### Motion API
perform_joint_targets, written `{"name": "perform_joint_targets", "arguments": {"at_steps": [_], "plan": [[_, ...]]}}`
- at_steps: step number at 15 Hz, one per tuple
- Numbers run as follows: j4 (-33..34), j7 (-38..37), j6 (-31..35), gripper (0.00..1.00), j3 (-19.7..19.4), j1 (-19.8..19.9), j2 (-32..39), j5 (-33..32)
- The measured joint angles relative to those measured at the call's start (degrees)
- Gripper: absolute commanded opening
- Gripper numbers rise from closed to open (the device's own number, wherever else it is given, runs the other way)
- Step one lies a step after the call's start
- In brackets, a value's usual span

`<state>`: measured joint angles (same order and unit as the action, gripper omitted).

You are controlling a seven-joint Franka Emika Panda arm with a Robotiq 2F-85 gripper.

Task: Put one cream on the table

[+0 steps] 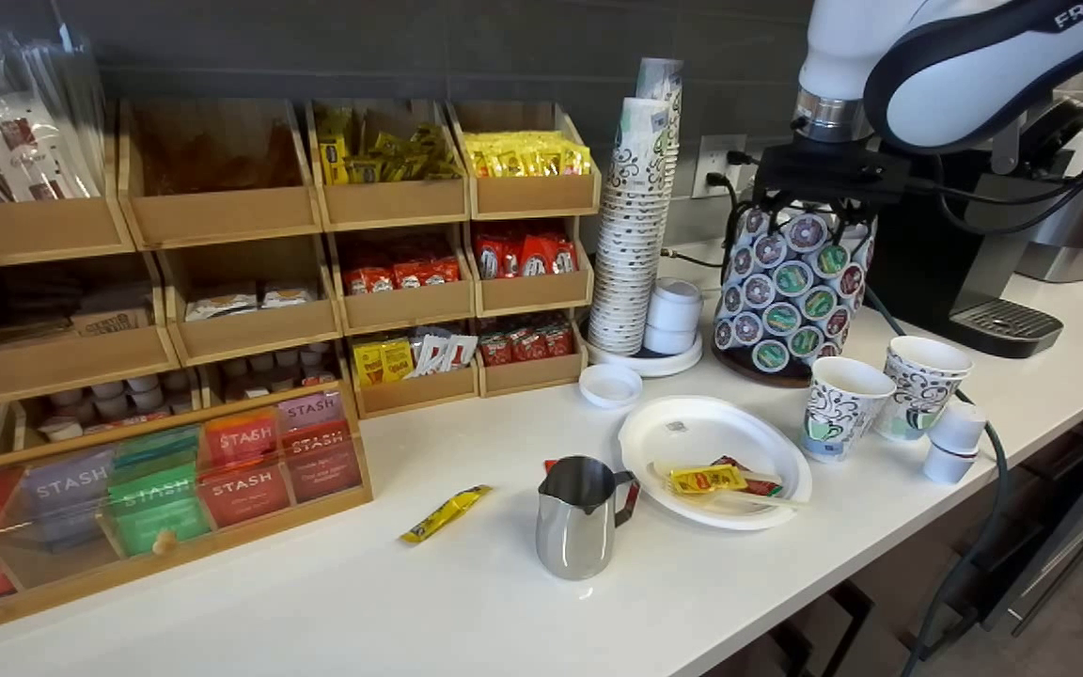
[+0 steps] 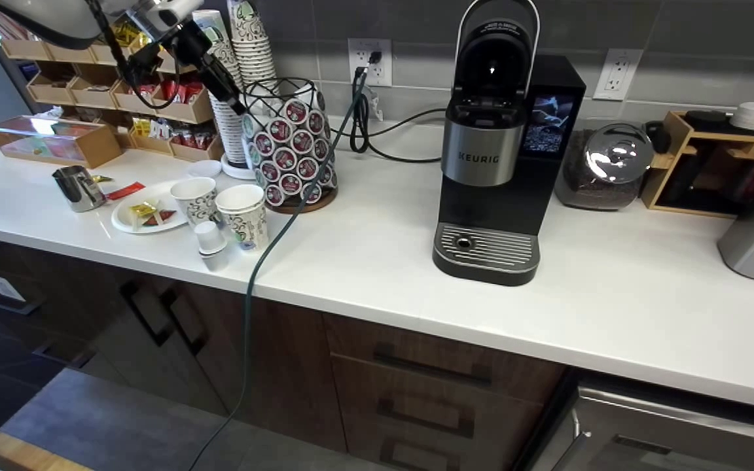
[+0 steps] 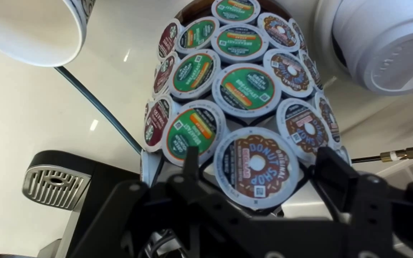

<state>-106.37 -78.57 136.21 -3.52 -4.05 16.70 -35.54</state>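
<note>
The gripper (image 3: 259, 157) is spread and holds nothing, a Donut Shop pod (image 3: 256, 170) — likely the cream — sitting in the rack (image 2: 323, 199) right at its gap, so grasping it and setting it on the table (image 1: 410, 611) below remain.

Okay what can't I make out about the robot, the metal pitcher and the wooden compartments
Contact between gripper and pod rack: in the wrist view, the gripper partly covers the rack's top.
Pitcher contents: too dark inside, in an exterior view.
Dark upper compartment: contents too dim, in an exterior view.
Arm base: cut off by both exterior views' edges.
</note>
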Motion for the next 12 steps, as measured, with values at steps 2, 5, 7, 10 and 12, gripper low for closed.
{"name": "perform_joint_targets", "arguments": {"at_steps": [2, 5, 7, 10, 12], "plan": [[0.0, 0.0, 0.3, 0.35, 0.0, -0.1, 0.0, 0.0], [0.0, 0.0, 0.6, 0.27, 0.0, -0.5, 0.0, 0.0], [0.0, 0.1, 0.6, 0.27, 0.0, -0.5, 0.0, 0.0], [-0.1, 0.3, 0.6, 0.27, 0.0, -0.6, -0.2, 0.1], [-0.7, 1.2, 0.6, 0.27, 0.2, -0.8, -0.9, 0.7]]}}
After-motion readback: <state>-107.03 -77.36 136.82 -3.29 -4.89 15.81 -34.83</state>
